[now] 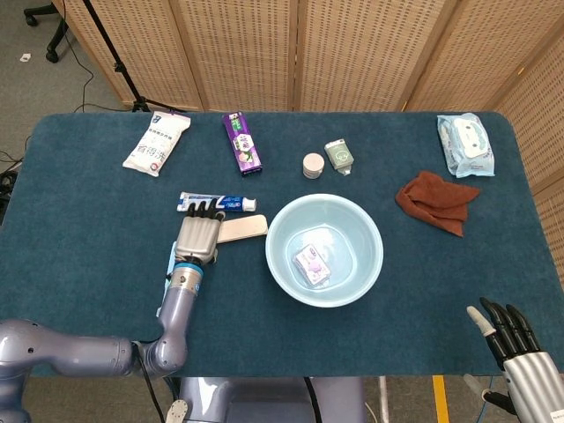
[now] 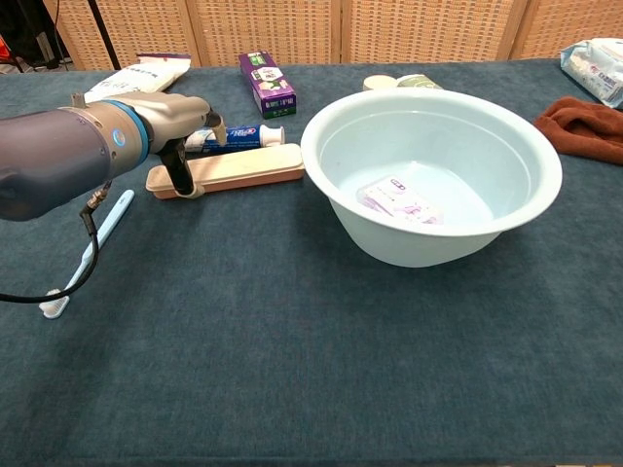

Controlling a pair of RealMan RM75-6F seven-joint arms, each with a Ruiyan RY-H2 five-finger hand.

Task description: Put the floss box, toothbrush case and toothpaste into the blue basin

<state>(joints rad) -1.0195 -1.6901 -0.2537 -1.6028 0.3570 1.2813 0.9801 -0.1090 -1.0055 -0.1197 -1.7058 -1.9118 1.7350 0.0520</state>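
Observation:
The blue basin (image 1: 280, 253) (image 2: 545, 185) stands mid-table with the floss box (image 1: 312, 265) (image 2: 399, 199) lying inside it. The beige toothbrush case (image 1: 245, 229) (image 2: 248, 167) lies flat just left of the basin. Right behind the case is the toothpaste (image 1: 225, 203) (image 2: 238, 136). My left hand (image 1: 197, 233) (image 2: 180, 161) lies over the case's left end, fingers stretched toward the toothpaste and one dark finger touching down at the case's near side. My right hand (image 1: 511, 339) hovers at the front right corner, fingers spread, holding nothing.
A light-blue toothbrush (image 2: 92, 243) lies under my left forearm. Along the back are a white pack (image 1: 157, 144), a purple box (image 1: 241, 143), a small round jar (image 1: 313, 165), a green container (image 1: 339, 156) and a wipes pack (image 1: 465, 145). A brown cloth (image 1: 436, 203) lies right of the basin.

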